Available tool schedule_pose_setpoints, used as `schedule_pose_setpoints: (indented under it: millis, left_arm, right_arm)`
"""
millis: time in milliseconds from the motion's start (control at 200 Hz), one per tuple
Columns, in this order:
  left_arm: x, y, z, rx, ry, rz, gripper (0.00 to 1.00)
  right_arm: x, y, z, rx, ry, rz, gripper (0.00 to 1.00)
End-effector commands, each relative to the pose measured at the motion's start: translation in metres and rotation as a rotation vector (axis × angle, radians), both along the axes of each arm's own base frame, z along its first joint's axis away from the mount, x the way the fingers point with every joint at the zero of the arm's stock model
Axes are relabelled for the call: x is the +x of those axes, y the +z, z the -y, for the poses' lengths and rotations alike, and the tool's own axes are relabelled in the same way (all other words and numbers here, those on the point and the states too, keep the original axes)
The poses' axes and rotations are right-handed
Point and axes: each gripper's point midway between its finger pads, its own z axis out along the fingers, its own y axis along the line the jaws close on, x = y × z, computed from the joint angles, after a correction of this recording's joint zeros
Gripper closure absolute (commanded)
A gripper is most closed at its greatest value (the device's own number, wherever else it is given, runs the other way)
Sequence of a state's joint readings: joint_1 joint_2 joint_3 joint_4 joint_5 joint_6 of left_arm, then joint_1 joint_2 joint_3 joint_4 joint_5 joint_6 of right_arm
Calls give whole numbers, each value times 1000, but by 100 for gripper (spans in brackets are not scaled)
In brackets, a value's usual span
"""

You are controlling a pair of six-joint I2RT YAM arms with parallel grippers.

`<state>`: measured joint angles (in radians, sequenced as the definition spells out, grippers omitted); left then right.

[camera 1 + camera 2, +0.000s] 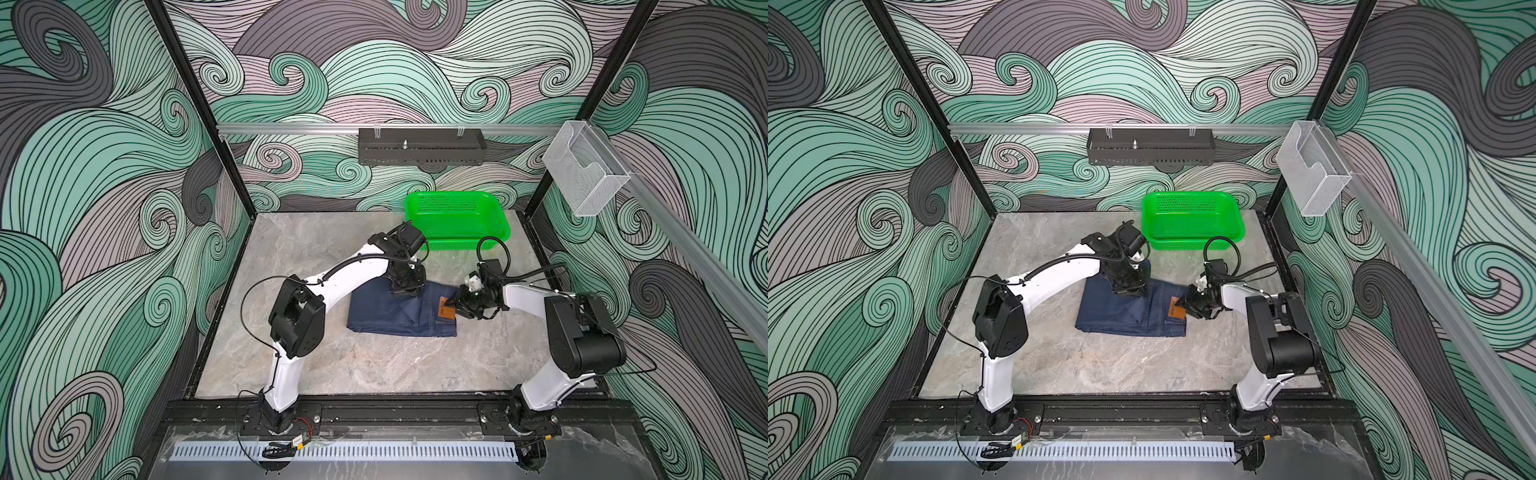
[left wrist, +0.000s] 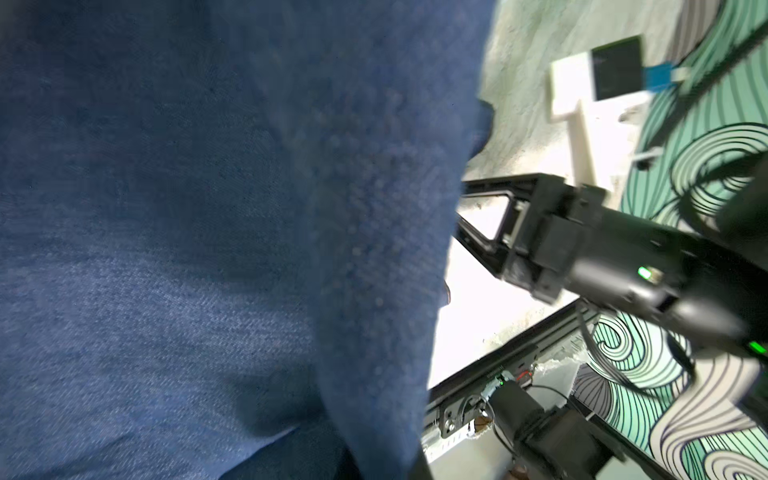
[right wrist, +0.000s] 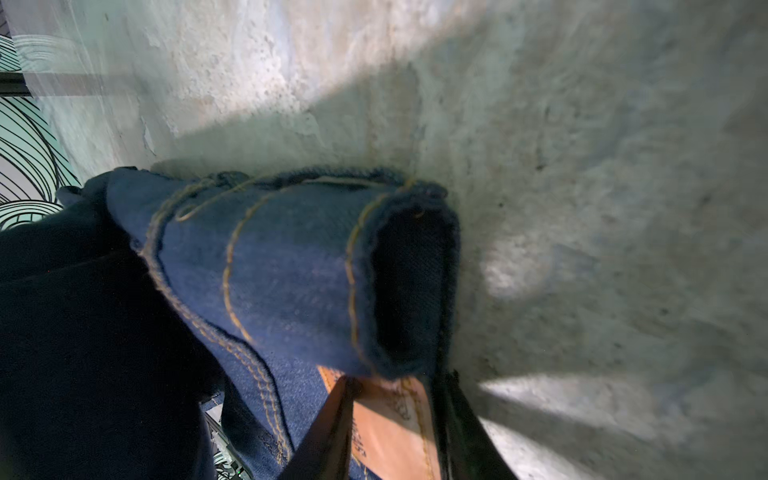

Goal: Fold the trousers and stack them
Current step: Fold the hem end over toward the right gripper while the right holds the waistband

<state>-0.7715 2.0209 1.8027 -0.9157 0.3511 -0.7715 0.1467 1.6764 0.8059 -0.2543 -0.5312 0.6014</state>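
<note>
The trousers (image 1: 390,316) (image 1: 1121,316), dark navy jeans with orange stitching, lie folded into a rectangle mid-table. My left gripper (image 1: 405,291) (image 1: 1133,291) sits at their far edge, shut on a fold of denim that rises beside it. In the left wrist view the cloth (image 2: 166,249) hangs right before the lens and hides the jaws. My right gripper (image 1: 453,307) (image 1: 1183,309) (image 3: 395,386) is at the right end, shut on the waistband. Its fingers flank the tan patch (image 3: 390,428) (image 1: 446,312), and the bunched waistband (image 3: 291,270) bulges beyond them.
A green mesh basket (image 1: 449,203) (image 1: 1192,203) stands at the back right of the marble table (image 1: 374,365), just behind both grippers. A black shelf (image 1: 419,145) and a clear box (image 1: 586,174) hang on the rails above.
</note>
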Motion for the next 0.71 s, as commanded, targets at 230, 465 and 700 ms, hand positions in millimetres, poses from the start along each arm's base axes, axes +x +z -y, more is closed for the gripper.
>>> schedule_pose_setpoints:
  millis: [230, 465, 700]
  left_arm:
    - [4, 2, 49, -89, -25, 3, 100]
    - [7, -19, 56, -69, -25, -22, 100]
    - [6, -34, 58, -51, -28, -47, 100]
  right_arm:
    - [-11, -14, 2, -27, 15, -71, 65]
    - [-10, -14, 2, -29, 18, -69, 65]
    - [-10, -14, 2, -25, 18, -71, 65]
